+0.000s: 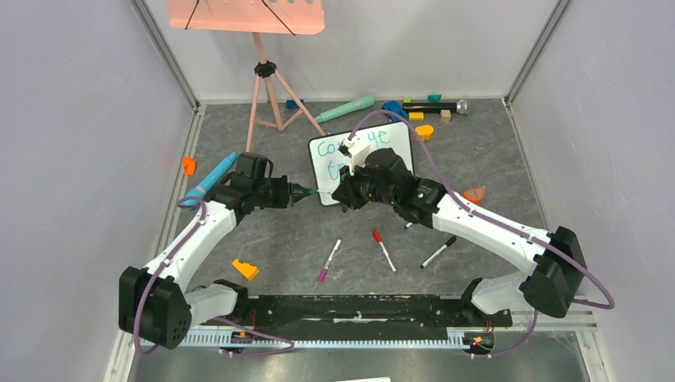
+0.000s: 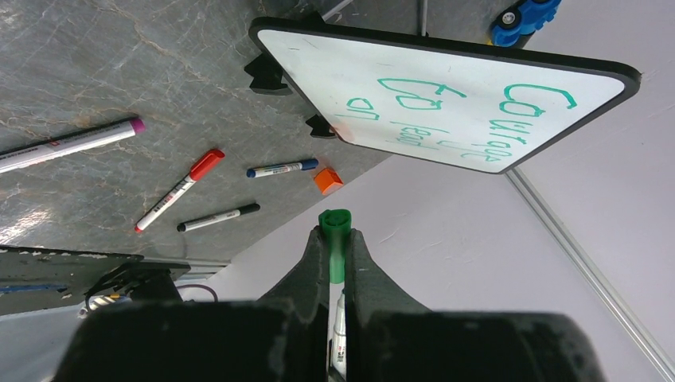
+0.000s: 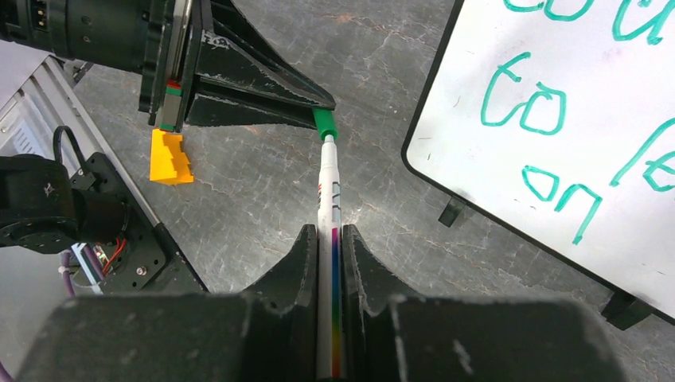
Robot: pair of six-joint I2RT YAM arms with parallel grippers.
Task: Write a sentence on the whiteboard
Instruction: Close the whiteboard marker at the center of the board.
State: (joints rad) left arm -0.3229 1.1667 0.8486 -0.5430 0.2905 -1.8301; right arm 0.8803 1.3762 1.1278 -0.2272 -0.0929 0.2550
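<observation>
the left gripper [image 3: 321, 110] is pinched on the green cap [image 3: 323, 125] and the right gripper [image 3: 330, 235] on the marker [image 3: 329, 187] barrel, apparently to recap it just beside the upright whiteboard [image 1: 400, 150], where the teal sentence [image 2: 446, 111] stands written.

Whiteboard [image 1: 322, 177]: you have one.
Sentence lines [image 2: 458, 115]: you can count three on the whiteboard.
Loose markers: four in front of the whiteboard, purple-capped [image 2: 68, 145], red-capped [image 2: 179, 189], blue-capped [image 2: 282, 168], black-capped [image 2: 218, 217].
Green marker [image 3: 329, 191]: one.
</observation>
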